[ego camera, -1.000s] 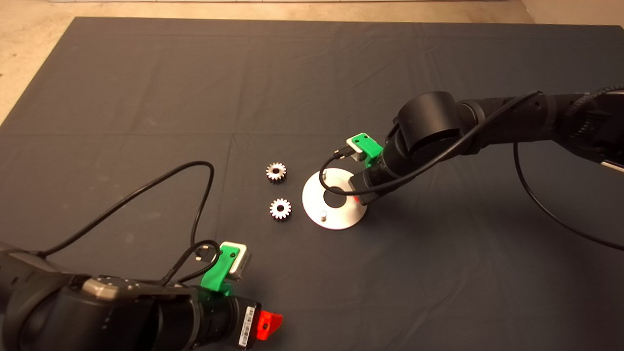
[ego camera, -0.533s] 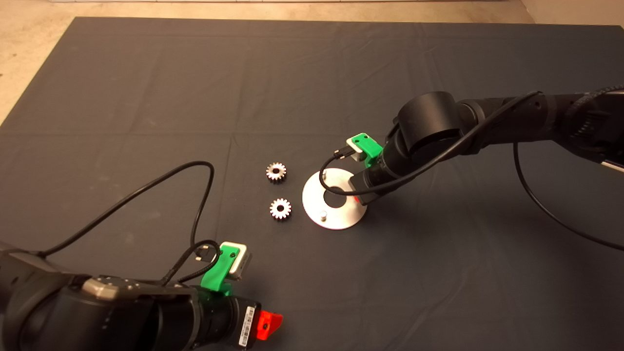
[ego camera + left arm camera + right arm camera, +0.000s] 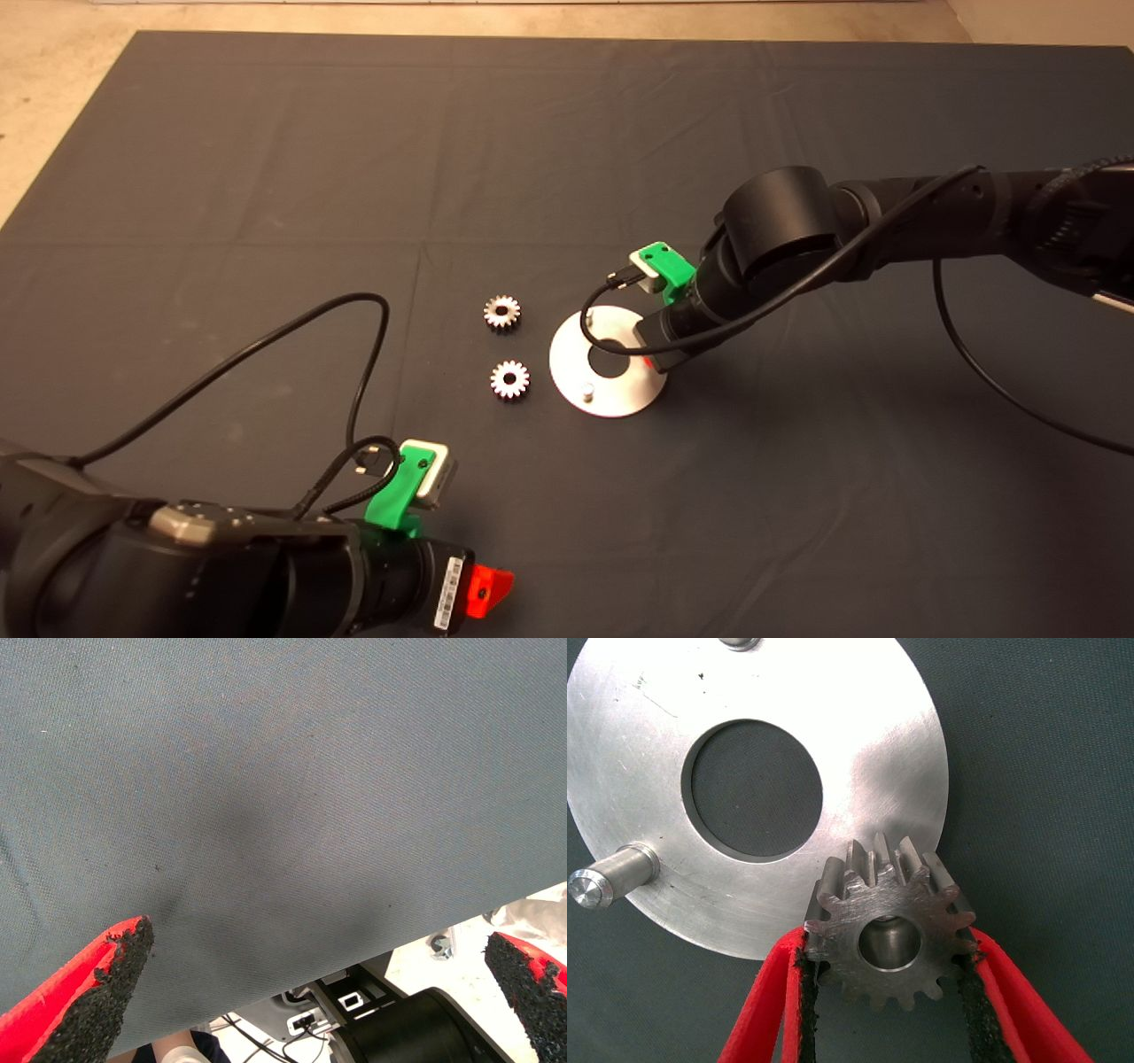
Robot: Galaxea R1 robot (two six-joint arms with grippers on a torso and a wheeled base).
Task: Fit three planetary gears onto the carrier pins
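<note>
The silver carrier disc (image 3: 576,354) lies mid-mat; one pin (image 3: 586,388) shows near its front edge. Two planetary gears lie flat on the mat to its left, one farther back (image 3: 501,313) and one nearer (image 3: 509,379). My right gripper (image 3: 653,361) is down over the disc's right rim. In the right wrist view it (image 3: 886,948) is shut on the third gear (image 3: 890,935), held over the disc's (image 3: 868,744) rim. Something silvery shows in the gear's bore. Two bare pins (image 3: 607,881) (image 3: 740,642) stand on the disc. My left gripper (image 3: 487,589) is parked at the lower left, open (image 3: 323,966).
The dark mat (image 3: 266,177) covers the table, with bare floor beyond its far edge. A black cable (image 3: 354,372) loops over the mat from the left arm. The left wrist view shows the mat's edge and robot base parts (image 3: 399,1028) beyond it.
</note>
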